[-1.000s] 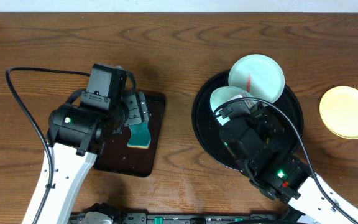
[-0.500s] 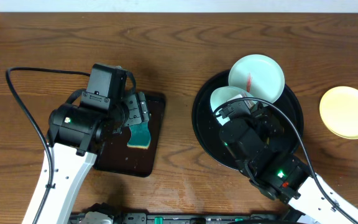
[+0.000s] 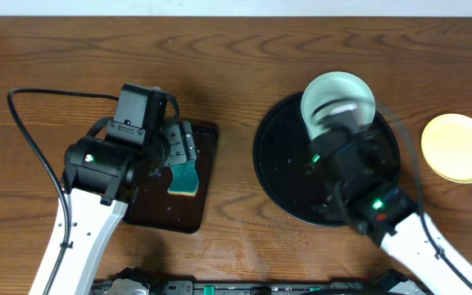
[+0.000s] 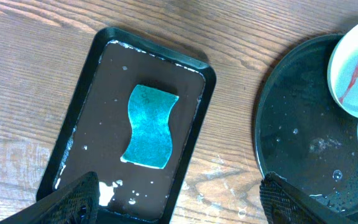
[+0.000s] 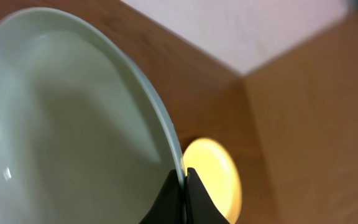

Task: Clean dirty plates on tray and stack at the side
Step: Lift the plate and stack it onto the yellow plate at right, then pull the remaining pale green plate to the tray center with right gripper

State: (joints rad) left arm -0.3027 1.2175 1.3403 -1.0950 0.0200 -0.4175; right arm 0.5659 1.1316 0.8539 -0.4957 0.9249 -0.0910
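My right gripper (image 5: 184, 180) is shut on the rim of a white, blue-tinted plate (image 5: 67, 118) and holds it tilted and lifted over the far part of the round black tray (image 3: 281, 176). From overhead this plate (image 3: 334, 90) overlaps the other white plate, so the two cannot be told apart there. The left wrist view shows that other plate (image 4: 353, 74), with a red smear, on the tray (image 4: 291, 143). The pale yellow plate (image 3: 457, 147) lies on the table right of the tray and shows behind my right fingers (image 5: 213, 180). My left gripper (image 4: 179, 199) is open and empty.
A teal sponge (image 4: 149, 127) lies in a small dark rectangular tray (image 4: 104, 68) with white foam specks, under my left arm (image 3: 105, 164). Water drops spot the black tray. The table's back edge meets a white wall (image 5: 241, 31).
My right gripper has swung the lifted near white plate toward the far right. The left arm has not moved.
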